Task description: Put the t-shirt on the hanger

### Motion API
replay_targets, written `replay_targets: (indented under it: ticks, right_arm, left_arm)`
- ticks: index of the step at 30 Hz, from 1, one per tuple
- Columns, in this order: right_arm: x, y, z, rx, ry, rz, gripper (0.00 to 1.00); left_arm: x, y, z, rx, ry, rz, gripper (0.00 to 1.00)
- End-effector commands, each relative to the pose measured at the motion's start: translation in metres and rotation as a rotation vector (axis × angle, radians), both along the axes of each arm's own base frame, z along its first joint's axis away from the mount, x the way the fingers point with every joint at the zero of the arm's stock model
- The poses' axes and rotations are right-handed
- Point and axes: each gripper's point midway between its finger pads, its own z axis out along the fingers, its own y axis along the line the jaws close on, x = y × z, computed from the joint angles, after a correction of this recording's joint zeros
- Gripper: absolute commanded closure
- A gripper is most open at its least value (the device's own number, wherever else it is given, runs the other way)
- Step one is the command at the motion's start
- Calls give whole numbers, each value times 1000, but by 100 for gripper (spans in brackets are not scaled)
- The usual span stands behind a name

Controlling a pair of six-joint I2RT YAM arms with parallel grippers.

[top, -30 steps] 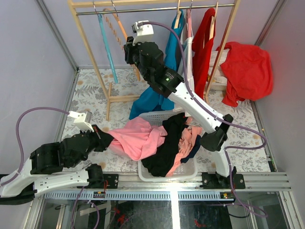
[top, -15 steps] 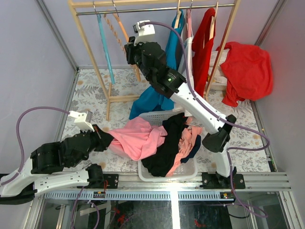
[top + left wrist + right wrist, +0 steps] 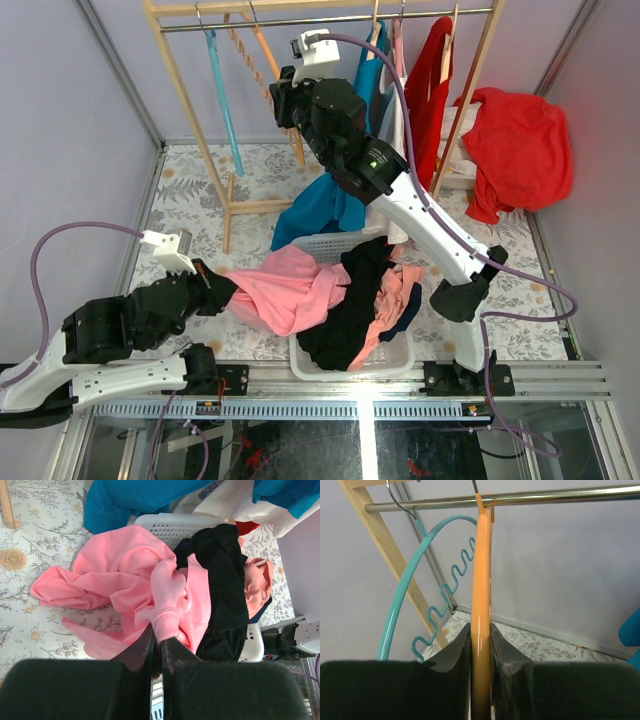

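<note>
A: Hanger position, please: where is the orange hanger (image 3: pixel 481 580)?
B: Up at the metal rail (image 3: pixel 545 495) of the wooden rack, over the far edge of the table (image 3: pixel 190 200), left of centre. A teal hanger (image 3: pixel 402 600) hangs just beside it on the same rail.
A: And the right gripper (image 3: pixel 480 630)?
B: Its two fingers press against the hanger's orange arm from both sides, with no gap showing. It has hold of the hanger well below the rail.
A: The t-shirt?
B: The pink t-shirt (image 3: pixel 290 290) lies crumpled, partly over the left rim of the white basket (image 3: pixel 335 243) and partly spread on the table towards its left edge, near the front. It touches a black garment (image 3: pixel 350 300) heaped in the basket.
A: Left gripper?
B: The left gripper (image 3: pixel 159 639) is closed tight on a bunched fold of the t-shirt's pink fabric, at the shirt's left end as seen from above.
A: Anything else close by?
B: A blue shirt (image 3: pixel 320 205) hangs from the rack, its lower part just behind the basket.
</note>
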Motion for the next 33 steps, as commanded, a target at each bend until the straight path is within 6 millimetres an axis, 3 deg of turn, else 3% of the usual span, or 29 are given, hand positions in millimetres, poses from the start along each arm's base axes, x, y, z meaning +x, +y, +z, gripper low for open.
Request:
replay_targets:
  ticks: [1, 14, 25, 30, 33]
  right_arm:
    - [-13, -23, 57, 128, -105, -10, 100]
    - [-37, -32, 39, 61, -27, 67, 100]
    - [-84, -63, 53, 59, -37, 169, 100]
    - [-88, -69, 53, 33, -46, 169, 100]
    - [-76, -69, 50, 13, -54, 135, 100]
  left_arm:
    - [4, 6, 9, -22, -31, 27, 100]
    - [5, 6, 9, -7, -34, 34, 100]
    - [9, 0, 10, 23, -29, 38, 100]
    - [10, -4, 11, 31, -24, 43, 100]
    - [12, -7, 12, 44, -20, 45, 100]
